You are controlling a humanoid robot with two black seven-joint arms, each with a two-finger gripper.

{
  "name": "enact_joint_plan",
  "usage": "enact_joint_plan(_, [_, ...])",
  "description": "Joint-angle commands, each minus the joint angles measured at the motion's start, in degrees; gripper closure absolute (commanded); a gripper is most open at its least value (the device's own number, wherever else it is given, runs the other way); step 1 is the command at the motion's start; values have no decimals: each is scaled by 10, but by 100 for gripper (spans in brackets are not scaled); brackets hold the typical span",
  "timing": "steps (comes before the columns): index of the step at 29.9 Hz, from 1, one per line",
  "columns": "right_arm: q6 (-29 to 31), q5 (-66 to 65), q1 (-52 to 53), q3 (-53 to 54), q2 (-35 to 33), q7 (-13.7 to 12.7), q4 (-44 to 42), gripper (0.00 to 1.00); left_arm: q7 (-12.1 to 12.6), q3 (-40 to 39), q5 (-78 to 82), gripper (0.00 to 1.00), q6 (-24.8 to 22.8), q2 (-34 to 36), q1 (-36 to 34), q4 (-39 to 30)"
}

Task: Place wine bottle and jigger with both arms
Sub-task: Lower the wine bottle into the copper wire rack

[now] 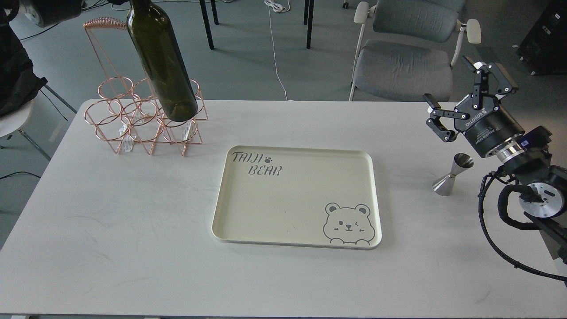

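Wine bottle (161, 62) hangs tilted above the copper rack (146, 119) far left, left gripper out of frame; right gripper (469, 104) spread, empty, above the jigger (452, 174) standing right of tray (248, 230).

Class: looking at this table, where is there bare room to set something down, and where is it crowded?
Free: the cream tray is bare, as is the table in front of it and to its left. Crowded: the far-left corner, with the copper wire rack and wine bottle; and the right edge, with the jigger and right gripper.
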Motion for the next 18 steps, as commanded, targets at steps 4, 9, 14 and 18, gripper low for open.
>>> enact_joint_plan(4, [0,0,0,0,0,0,0,1,0,1,1,90,17,-27,-1,55])
enact_joint_plan(9, [0,0,0,0,0,0,-1,1,0,14,1,90,19,-30,-5,68])
enact_joint_plan(14, [0,0,-1,0,0,0,-1,1,0,31,1,90,38,-37,-5,90])
enact_joint_plan(18, [-1,0,-1,0,0,0,-1,1,0,34,1,90,45,-45,-5,110])
